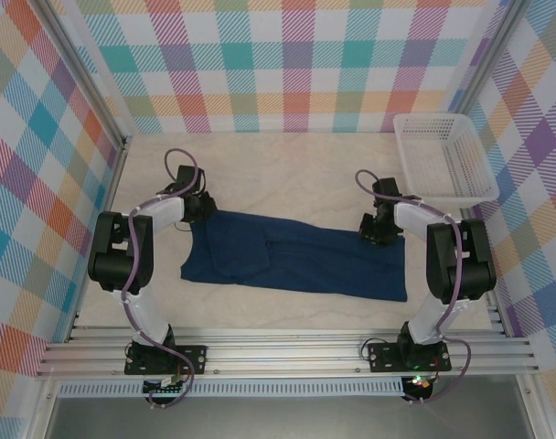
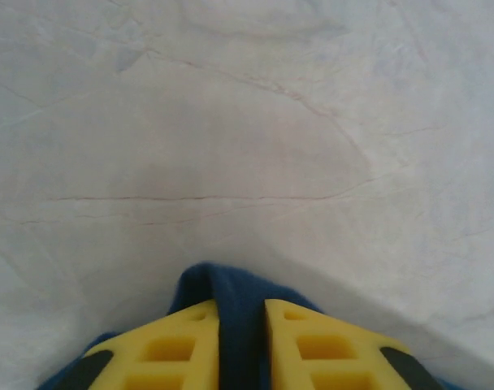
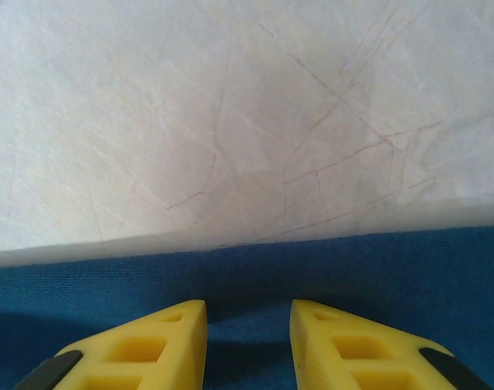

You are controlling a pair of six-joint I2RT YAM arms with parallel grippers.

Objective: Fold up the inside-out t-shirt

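Navy cloth t-shirt [image 1: 292,261] lies flat; left end effector [image 2: 242,313] clamps its far-left corner, right end effector [image 3: 248,313] stands apart over the far-right edge, presumably to fold nearward.

The light in here is soft and even, falling from overhead, so the pale table [image 1: 287,174] looks bright with no hot glare on it. Shadows are weak: a faint grey smudge beside each arm, and a darker patch on the inside-out t-shirt [image 3: 377,268] just below the right gripper [image 3: 247,313]. The right wrist picture is crisp enough to show the cloth's weave and fine creases in the table. The left wrist picture is milkier, bluish and low in contrast, with a soft shadow spreading right of the left gripper [image 2: 241,313]. From above, the walls lean outward at the edges.
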